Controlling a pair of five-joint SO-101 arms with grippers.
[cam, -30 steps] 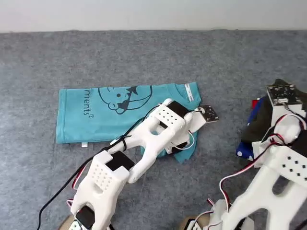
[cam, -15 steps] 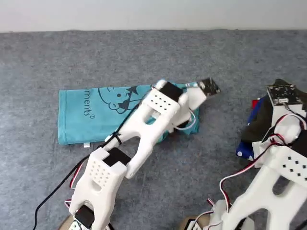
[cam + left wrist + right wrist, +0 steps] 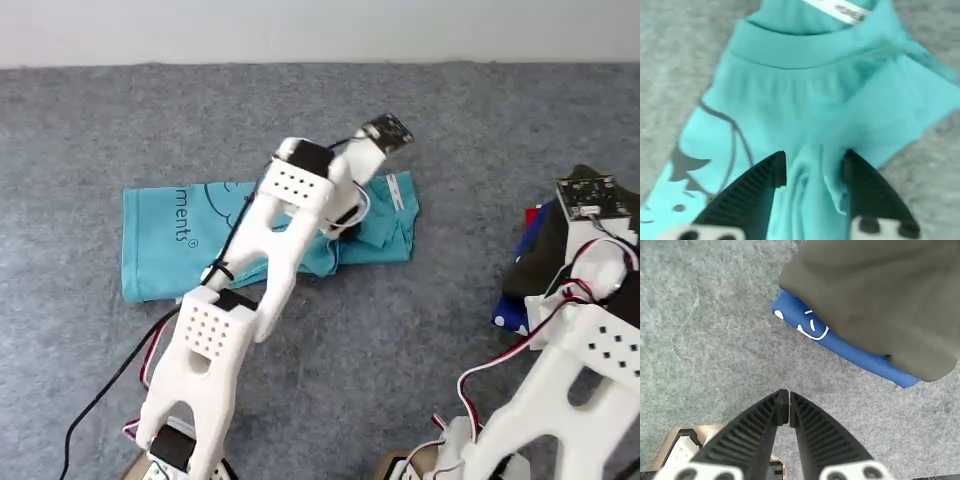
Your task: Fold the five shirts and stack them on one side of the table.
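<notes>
Teal shirt point(image 3: 180, 235) lies left of centre on the grey surface point(image 3: 450, 130), hem to the left, collar to the right. At the collar end sits the left tool point(image 3: 815, 161), jaws opening, a ridge of teal cloth loose between them. This looks like a fold under way. The next move: let go of that edge fully. At the right edge a blue shirt point(image 3: 840, 347) lies under an olive shirt point(image 3: 875, 295), already stacked. The right tool point(image 3: 785, 401) hangs beside them, closed tight, holding nothing.
</notes>
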